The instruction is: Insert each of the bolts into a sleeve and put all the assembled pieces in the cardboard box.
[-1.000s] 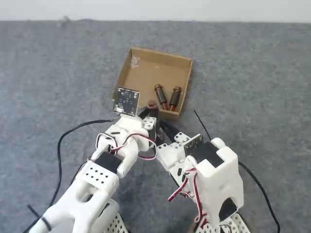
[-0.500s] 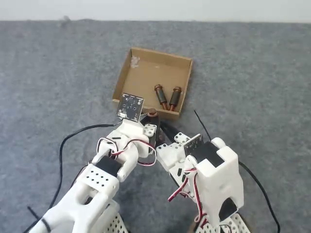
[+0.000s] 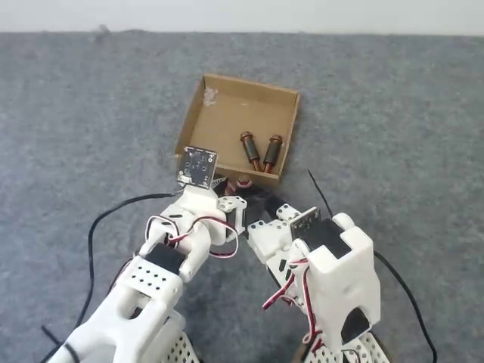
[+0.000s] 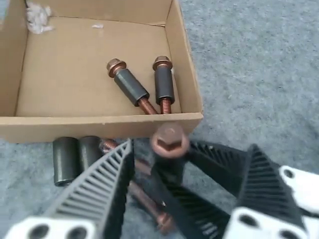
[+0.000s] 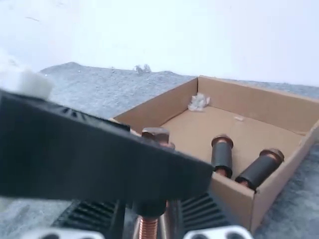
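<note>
The bolt-and-sleeve piece (image 4: 169, 140) stands upright just outside the near wall of the cardboard box (image 3: 231, 113), head up, thread poking out below the sleeve. The right gripper (image 5: 147, 219) pinches it with its fingers drawn narrow. The left gripper (image 4: 192, 149) appears to straddle it with its fingers spread wide, touching nothing. Two finished pieces (image 4: 130, 85) (image 4: 163, 84) lie at the right of the box floor. Two bare sleeves (image 4: 65, 160) (image 4: 89, 152) and two loose bolts (image 4: 107, 145) (image 4: 158, 215) lie on the carpet (image 3: 393, 113) by that wall. The step in hand looks like boxing the third piece. That calls for lifting it over the wall and releasing it clear of the other two.
</note>
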`<state>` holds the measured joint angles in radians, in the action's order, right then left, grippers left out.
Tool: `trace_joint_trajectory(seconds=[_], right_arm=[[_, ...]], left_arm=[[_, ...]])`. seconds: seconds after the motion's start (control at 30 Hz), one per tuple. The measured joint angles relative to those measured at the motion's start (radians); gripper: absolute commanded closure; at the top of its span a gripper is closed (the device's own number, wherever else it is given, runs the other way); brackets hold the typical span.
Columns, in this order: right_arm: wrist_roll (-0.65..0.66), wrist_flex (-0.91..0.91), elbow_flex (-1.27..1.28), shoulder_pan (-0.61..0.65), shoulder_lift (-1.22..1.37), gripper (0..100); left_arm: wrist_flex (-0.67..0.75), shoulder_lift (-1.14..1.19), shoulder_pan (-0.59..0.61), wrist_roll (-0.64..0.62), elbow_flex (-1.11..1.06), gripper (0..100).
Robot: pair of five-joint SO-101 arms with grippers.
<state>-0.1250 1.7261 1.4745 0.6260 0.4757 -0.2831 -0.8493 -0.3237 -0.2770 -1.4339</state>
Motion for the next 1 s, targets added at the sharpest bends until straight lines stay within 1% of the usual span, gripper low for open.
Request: trace_joint_trajectory(seconds=[0.13, 0.27, 0.4, 0.43, 0.5, 0.67, 0.7, 0.77, 0.87, 1.0], right_arm=[[0.000, 0.000, 0.000, 0.000, 0.000, 99.2], [0.000, 0.000, 0.000, 0.000, 0.000, 99.2], [0.000, 0.000, 0.000, -0.002, 0.000, 99.2], [0.000, 0.000, 0.000, -0.002, 0.000, 99.2], [0.000, 0.000, 0.000, -0.002, 0.000, 99.2], [0.000, 0.000, 0.000, -0.002, 0.000, 99.2], [0.000, 0.000, 0.000, -0.002, 0.000, 99.2], [0.000, 0.000, 0.000, -0.002, 0.000, 99.2], [0.000, 0.000, 0.000, -0.002, 0.000, 99.2], [0.000, 0.000, 0.000, -0.002, 0.000, 99.2]], left_arm=[[0.000, 0.000, 0.005, -0.017, 0.000, 65], [0.000, 0.000, 0.009, -0.094, 0.064, 65], [0.000, 0.000, 0.046, -0.196, 0.147, 66], [0.000, 0.000, 0.063, -0.219, 0.167, 67], [0.000, 0.000, 0.100, -0.255, 0.196, 73], [0.000, 0.000, 0.176, -0.278, 0.210, 97], [0.000, 0.000, 0.189, -0.279, 0.210, 100], [0.000, 0.000, 0.215, -0.279, 0.210, 98], [-0.028, 0.000, 0.267, -0.279, 0.210, 99], [-0.087, 0.000, 0.374, -0.279, 0.193, 99]])
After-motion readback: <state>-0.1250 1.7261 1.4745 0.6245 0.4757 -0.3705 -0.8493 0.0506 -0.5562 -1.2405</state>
